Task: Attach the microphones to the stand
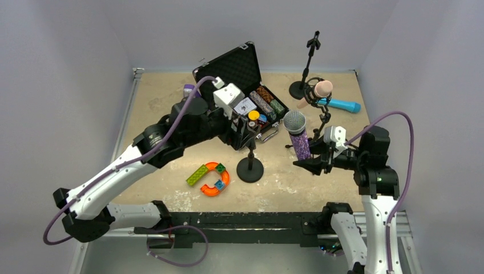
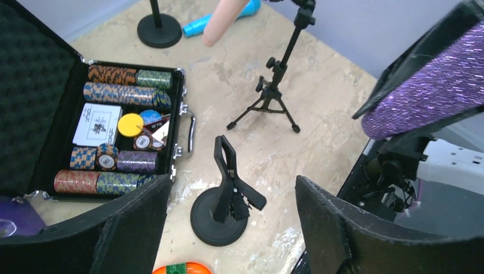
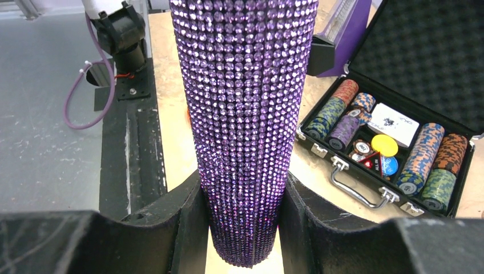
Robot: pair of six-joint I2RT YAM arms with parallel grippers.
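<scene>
My right gripper [image 1: 309, 160] is shut on the lower handle of the glittery purple microphone [image 1: 298, 137], holding it upright above the table; the grip shows in the right wrist view [image 3: 244, 191] on the purple microphone [image 3: 245, 108]. My left gripper [image 1: 248, 137] is open and empty, hovering over a round-base stand [image 1: 250, 169]; in the left wrist view the left gripper [image 2: 233, 188] straddles the stand's clip [image 2: 228, 171]. The pink microphone [image 1: 318, 90] sits in the clip of a tripod stand [image 1: 323, 121]. The cyan-blue microphone [image 1: 343, 105] lies on the table behind it.
An open black case of poker chips [image 1: 245, 71] stands at the back centre, its handle [image 2: 190, 132] facing the stands. A second round-base stand [image 1: 299, 89] is at the back. An orange toy with bricks [image 1: 212, 178] lies near the front. A purple box [image 3: 349, 34] stands by the case.
</scene>
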